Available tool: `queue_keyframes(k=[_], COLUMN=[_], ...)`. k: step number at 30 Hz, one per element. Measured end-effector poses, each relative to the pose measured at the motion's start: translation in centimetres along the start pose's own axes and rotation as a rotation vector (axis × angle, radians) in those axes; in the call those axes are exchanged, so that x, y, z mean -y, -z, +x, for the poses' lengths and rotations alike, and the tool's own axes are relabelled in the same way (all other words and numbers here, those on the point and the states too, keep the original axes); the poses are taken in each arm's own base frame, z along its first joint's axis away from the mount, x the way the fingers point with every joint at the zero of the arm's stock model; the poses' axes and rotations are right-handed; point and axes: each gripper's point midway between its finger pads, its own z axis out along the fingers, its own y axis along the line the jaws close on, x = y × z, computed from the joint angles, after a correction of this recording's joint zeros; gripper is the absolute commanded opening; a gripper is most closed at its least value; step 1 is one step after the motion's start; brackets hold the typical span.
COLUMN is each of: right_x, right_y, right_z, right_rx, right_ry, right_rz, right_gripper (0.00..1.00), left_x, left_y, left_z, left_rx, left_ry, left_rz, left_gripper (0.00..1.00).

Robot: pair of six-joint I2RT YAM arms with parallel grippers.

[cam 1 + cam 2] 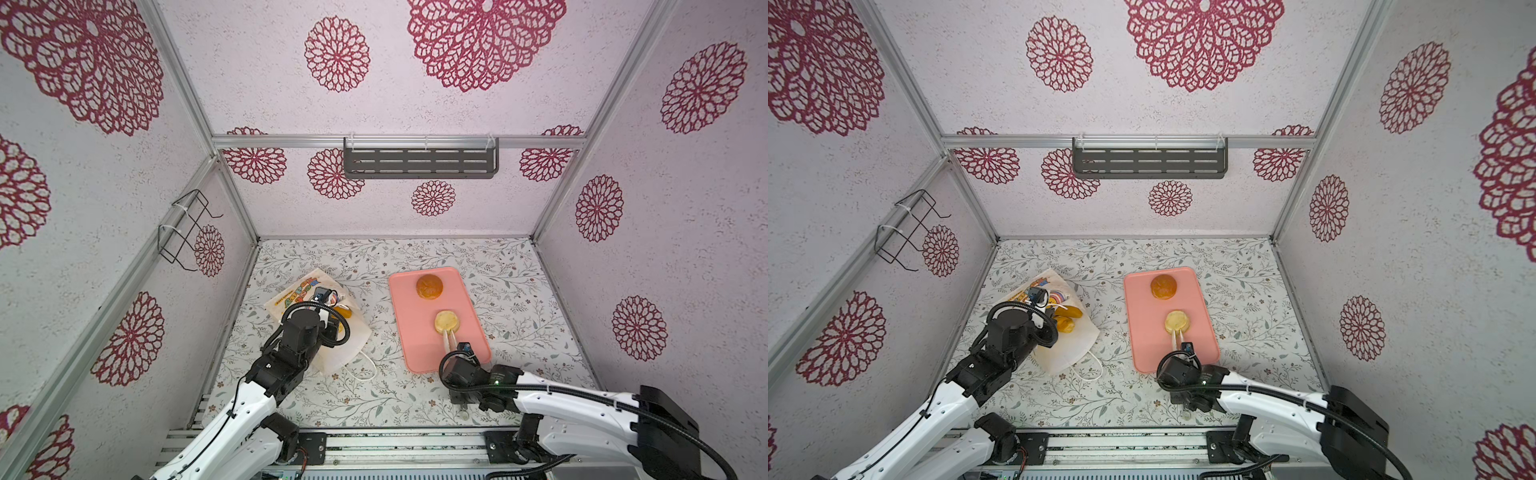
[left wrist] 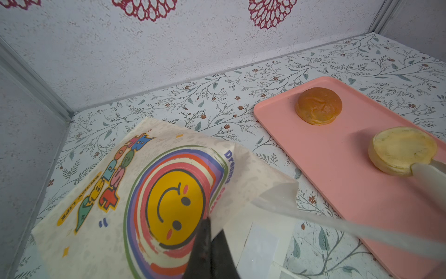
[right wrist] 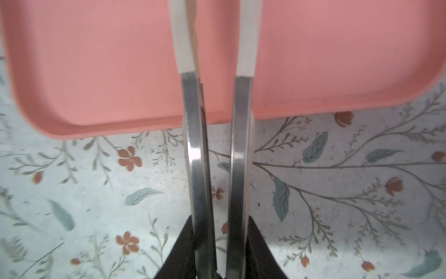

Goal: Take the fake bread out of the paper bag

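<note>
Well, some fake bread [image 1: 1068, 319] shows in the mouth of the paper bag [image 1: 347, 353], lying on its side at the left of the worktop [image 1: 519, 299]. My left pincer [image 2: 207, 223] is clamped on the bag's paper edge, I judge to hold that mouth open. A brown bun [image 1: 429, 286] and pale roll [image 1: 446, 322] lie on the pink tray [image 1: 401, 320]. My right pincer [image 3: 220, 224] grips tongs [image 1: 449, 345], their tips narrow at the roll's near edge.

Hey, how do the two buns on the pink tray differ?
The brown bun is dark and domed; the yellow bun is pale and flat-topped. The brown bun lies farther back, alone; the tongs reach the yellow bun's edge. Both are round, on the pink tray.
</note>
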Motion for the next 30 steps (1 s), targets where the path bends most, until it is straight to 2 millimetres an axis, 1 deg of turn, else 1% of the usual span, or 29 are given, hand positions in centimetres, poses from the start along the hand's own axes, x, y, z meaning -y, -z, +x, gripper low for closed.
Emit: queue_keyframes(k=[4,7,11,13,16,18,23,25,30], right_x=[-1.4,-1.8,-1.7,-1.8,-1.7,-1.3,0.3,0.7,1.2], right_y=[3.5,5.8,7.9,8.6,9.2,9.2,8.3,8.1,8.4], right_z=[-2.1,-3.1,-3.7,-4.0,-4.2,-4.5,-5.3,-5.5,-6.1], right_rx=[0.088,0.121,0.117,0.110,0.088,0.079,0.043,0.031,0.024], right_ry=[-0.036,-0.054,-0.069,-0.079,-0.099,-0.120,-0.168,-0.176,-0.174], right_rz=[-0.127,-0.181,-0.202,-0.211,-0.222,-0.216,-0.167,-0.155,-0.139], right_gripper=[0.31,0.31,0.37,0.39,0.41,0.41,0.41,0.43,0.45], left_x=[0.0,0.0,0.1,0.1,0.1,0.0,0.1,0.1,0.1], left_y=[0.0,0.0,0.0,0.0,0.0,0.1,0.1,0.2,0.2], left_z=[0.0,0.0,0.0,0.0,-0.1,-0.2,-0.2,-0.2,-0.2], left_rx=[-0.001,-0.001,-0.001,-0.001,0.001,0.002,0.004,0.006,0.006], left_ry=[-0.001,-0.001,-0.001,-0.001,-0.001,0.000,0.000,0.000,0.000], left_rz=[0.001,0.001,0.002,0.002,0.002,0.002,0.003,0.004,0.004], left_gripper=[0.00,0.00,0.00,0.00,0.00,0.00,0.00,0.00,0.00])
